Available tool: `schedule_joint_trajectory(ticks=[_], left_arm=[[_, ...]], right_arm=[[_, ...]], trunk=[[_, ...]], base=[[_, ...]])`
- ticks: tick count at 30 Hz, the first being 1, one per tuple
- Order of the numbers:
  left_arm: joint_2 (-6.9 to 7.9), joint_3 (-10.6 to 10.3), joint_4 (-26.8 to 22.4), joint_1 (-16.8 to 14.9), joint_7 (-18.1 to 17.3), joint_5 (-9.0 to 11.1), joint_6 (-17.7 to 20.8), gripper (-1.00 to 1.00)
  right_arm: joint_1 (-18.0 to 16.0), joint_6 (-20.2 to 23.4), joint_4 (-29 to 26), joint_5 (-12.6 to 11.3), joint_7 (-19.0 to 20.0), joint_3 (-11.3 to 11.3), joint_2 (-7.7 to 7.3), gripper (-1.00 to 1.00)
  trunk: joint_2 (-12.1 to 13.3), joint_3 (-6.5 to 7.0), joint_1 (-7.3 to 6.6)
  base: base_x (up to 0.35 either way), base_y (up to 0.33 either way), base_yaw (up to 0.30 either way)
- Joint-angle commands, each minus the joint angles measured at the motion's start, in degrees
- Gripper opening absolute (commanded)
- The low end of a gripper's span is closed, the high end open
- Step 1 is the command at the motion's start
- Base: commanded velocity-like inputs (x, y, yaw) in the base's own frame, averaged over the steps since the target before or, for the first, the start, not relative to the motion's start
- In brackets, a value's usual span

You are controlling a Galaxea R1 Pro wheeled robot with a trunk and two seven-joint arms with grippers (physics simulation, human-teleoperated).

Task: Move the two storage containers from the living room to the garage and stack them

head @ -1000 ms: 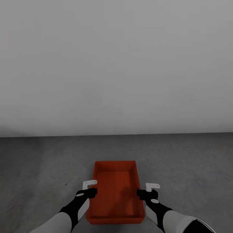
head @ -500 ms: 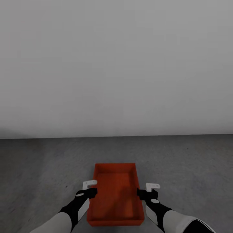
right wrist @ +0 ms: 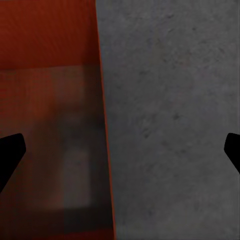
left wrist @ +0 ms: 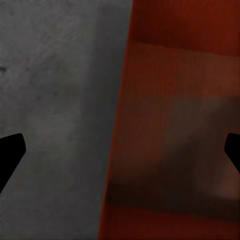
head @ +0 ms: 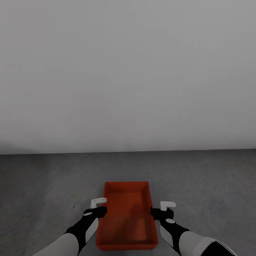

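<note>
One orange-red storage container [head: 127, 215] sat on the dark grey concrete floor [head: 213, 185] directly in front of the robot, its long axis pointing toward the wall, its open top up and nothing inside it. The left gripper [head: 98, 207] hovered over the container's left long wall and the right gripper [head: 163, 209] over its right long wall. In both wrist views the fingertips stood wide apart, one over the ribbed bottom [left wrist: 170, 130] and one over the concrete [right wrist: 170, 115], so each wall ran between spread jaws that gripped nothing. Whether the jaws touched the rim could not be told.

Judged from this, the first half of the job looked done: a container had reached the garage and rested on the floor, released. What remained, as far as the pictures showed, was the second container, which would have to be fetched and set on top of this one.

The floor was rough, speckled and level, with a faint shadow along the container's sides. Beyond the container's far end it ran on to a plain white-grey wall [head: 128, 71], bare across its whole width.
</note>
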Motion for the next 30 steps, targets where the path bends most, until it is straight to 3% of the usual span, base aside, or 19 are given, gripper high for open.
schedule_joint_trajectory(ticks=[1, 30], left_arm=[[-0.02, 0.07, -0.13, 0.01, 0.13, 0.56, 0.27, 1.00], [-0.02, -0.01, -0.39, 0.01, 0.13, 0.56, 0.27, 1.00]], right_arm=[[-0.02, -0.14, 0.03, -0.47, -0.17, 0.48, 0.02, 1.00], [0.00, -0.14, 0.03, -0.50, -0.08, 0.48, 0.02, 1.00]], trunk=[[0.40, 0.14, -0.23], [12.03, 5.54, -6.60]], base=[[0.000, 0.000, 0.000], [0.000, 0.000, 0.000]])
